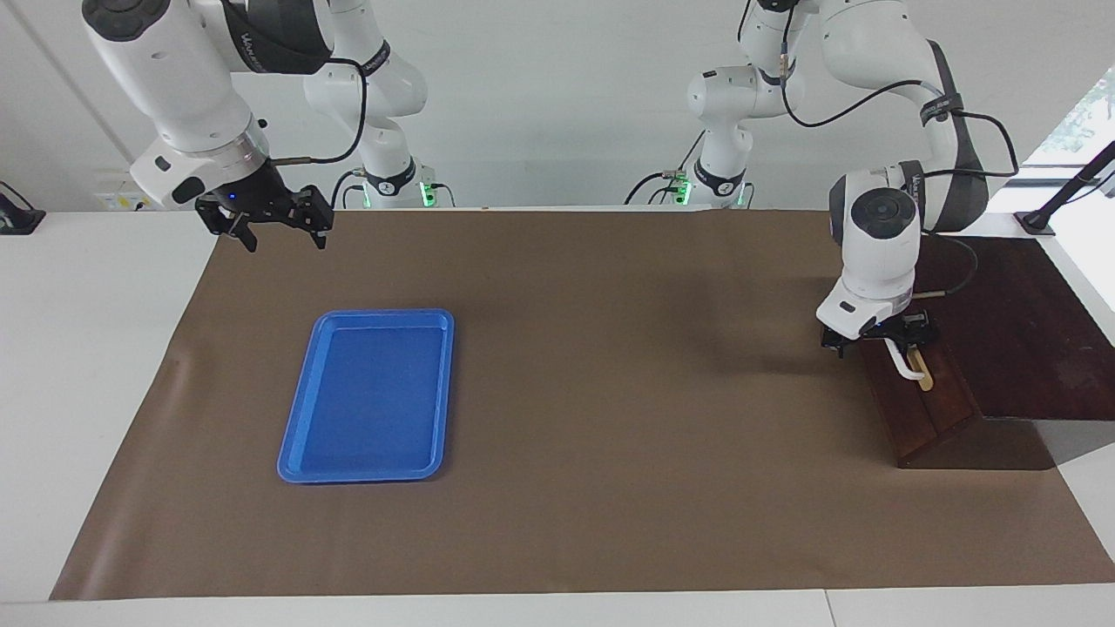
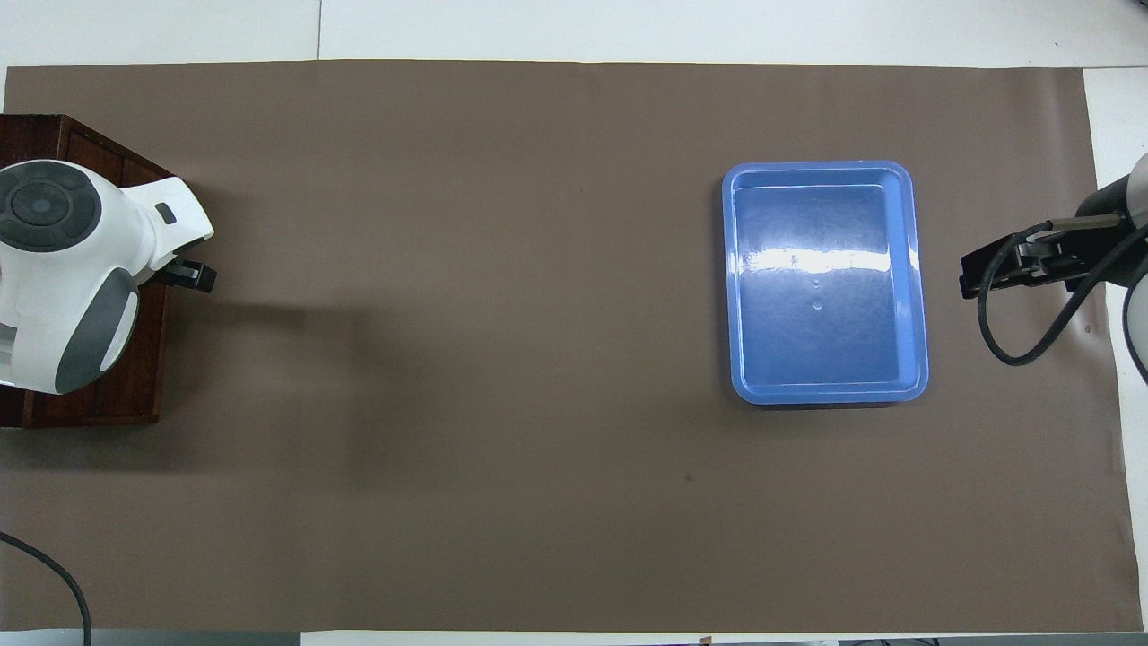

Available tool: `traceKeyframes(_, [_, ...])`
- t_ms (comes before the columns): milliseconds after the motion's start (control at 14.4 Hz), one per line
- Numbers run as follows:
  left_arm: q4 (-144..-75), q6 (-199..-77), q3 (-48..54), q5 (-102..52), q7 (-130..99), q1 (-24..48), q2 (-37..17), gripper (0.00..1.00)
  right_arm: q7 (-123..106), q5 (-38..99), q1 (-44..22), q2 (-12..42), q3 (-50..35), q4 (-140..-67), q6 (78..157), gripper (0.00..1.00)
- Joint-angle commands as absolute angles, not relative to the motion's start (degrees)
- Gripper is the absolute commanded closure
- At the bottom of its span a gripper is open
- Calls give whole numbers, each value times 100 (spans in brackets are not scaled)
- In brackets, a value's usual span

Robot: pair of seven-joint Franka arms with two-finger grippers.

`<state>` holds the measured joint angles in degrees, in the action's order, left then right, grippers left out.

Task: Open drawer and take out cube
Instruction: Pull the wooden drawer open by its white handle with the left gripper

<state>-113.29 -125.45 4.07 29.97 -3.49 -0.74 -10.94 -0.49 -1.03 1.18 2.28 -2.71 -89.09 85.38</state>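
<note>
The dark wooden drawer (image 1: pixel 915 409) sits closed in its box (image 1: pixel 1010 322) at the left arm's end of the table, front facing the mat's middle. My left gripper (image 1: pixel 875 335) is down at the drawer front, open, its fingers straddling the white bar handle (image 1: pixel 908 367). In the overhead view the left wrist covers the handle, and only one fingertip (image 2: pixel 195 276) shows past the drawer (image 2: pixel 134 377). The cube is hidden. My right gripper (image 1: pixel 286 240) hangs open and empty in the air over the mat's edge at the right arm's end, waiting.
An empty blue tray (image 1: pixel 383 314) lies on the brown mat toward the right arm's end, also seen from above as the tray (image 2: pixel 919 287). The brown mat (image 1: pixel 610 418) covers most of the table.
</note>
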Motion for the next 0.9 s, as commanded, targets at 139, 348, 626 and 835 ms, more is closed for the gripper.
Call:
traceKeyframes(139, [-11005, -12342, 422, 3024, -913, 464, -1292, 0, -167, -167, 220, 88, -334, -9070, 8543, 0])
traceKeyframes(348, [-10820, -12094, 422, 2490, -1300, 834, -1327, 0, -167, -158, 220, 88, -343, -9070, 8543, 0])
traceKeyframes(626, [-10802, -12103, 422, 2154, -1871, 1159, -1327, 0, -167, -158, 220, 88, -343, -9070, 8543, 0])
traceKeyframes(835, [-10802, -12015, 422, 2136, -1872, 1204, -1318, 0, -167, -167, 220, 88, -343, -9070, 8543, 0])
